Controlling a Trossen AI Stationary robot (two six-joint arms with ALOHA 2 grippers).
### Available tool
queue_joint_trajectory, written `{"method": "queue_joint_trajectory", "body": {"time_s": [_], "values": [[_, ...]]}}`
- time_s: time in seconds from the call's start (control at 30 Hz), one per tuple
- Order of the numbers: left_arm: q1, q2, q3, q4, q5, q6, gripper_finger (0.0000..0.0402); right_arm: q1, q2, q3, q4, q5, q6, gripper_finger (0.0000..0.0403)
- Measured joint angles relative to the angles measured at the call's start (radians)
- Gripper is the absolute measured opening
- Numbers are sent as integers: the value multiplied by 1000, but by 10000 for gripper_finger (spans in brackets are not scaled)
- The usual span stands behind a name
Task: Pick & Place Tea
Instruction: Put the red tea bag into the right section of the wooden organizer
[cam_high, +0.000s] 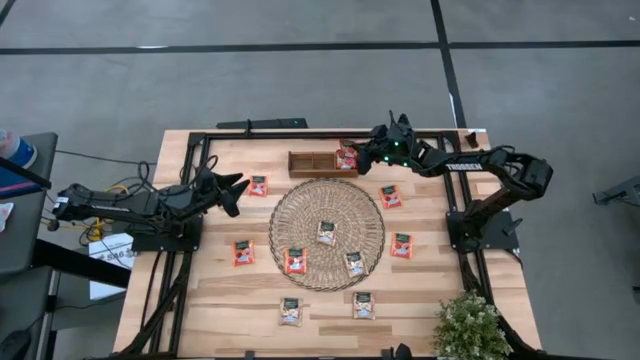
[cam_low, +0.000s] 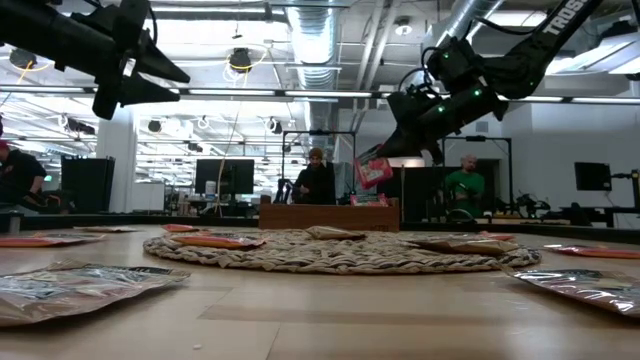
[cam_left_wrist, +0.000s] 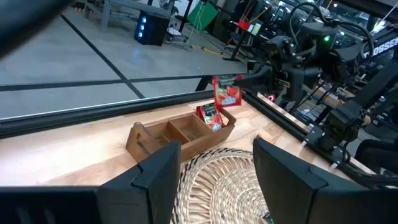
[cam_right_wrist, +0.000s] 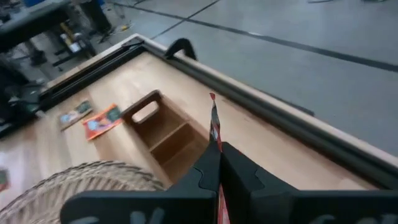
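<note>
While the left gripper (cam_high: 237, 190) hovers with its fingers spread apart and empty near the left edge of the round woven mat (cam_high: 327, 234), the right gripper (cam_high: 358, 152) is raised above the right end of the wooden divided tray (cam_high: 312, 163), its jaws pinched together on a red tea sachet (cam_left_wrist: 227, 94) that hangs by its top edge. In the left wrist view this held sachet dangles just over the tray's end compartment, where another red sachet (cam_left_wrist: 210, 116) already stands tilted against the wall; the other compartments of the tray (cam_left_wrist: 163, 133) look bare. From the right wrist camera the clamped sachet (cam_right_wrist: 215, 127) shows edge-on between the dark fingers (cam_right_wrist: 202, 174), with the tray (cam_right_wrist: 158, 127) beneath it. More tea lies flat on the table (cam_high: 200, 300): a red-orange sachet (cam_high: 258, 185) beside the left gripper, another (cam_high: 243, 252) left of the mat, two red ones (cam_high: 390, 195) and (cam_high: 401, 244) to the mat's right, and two pale ones (cam_high: 291, 311) and (cam_high: 363, 304) near the front edge. On the mat itself rest three sachets, one pale near the centre (cam_high: 326, 232), one red-orange (cam_high: 295, 261) and one pale (cam_high: 354, 264). A small green plant (cam_high: 470, 325) stands at the table's front right corner.
</note>
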Motion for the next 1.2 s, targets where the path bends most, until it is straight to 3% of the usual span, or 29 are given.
{"method": "queue_joint_trajectory", "body": {"time_s": [0.2,0.43,0.7,0.97,1.2], "values": [[0,0,0,0,16,-2,193,20,0,22,39,-13,41,0],[0,0,0,0,16,-3,193,46,35,96,35,5,-45,0],[0,0,0,0,30,0,193,-87,180,144,130,-306,57,0],[0,0,0,0,41,3,193,-73,131,124,52,-328,-42,0],[0,0,0,0,40,4,193,-94,129,-11,217,-315,25,0]]}}
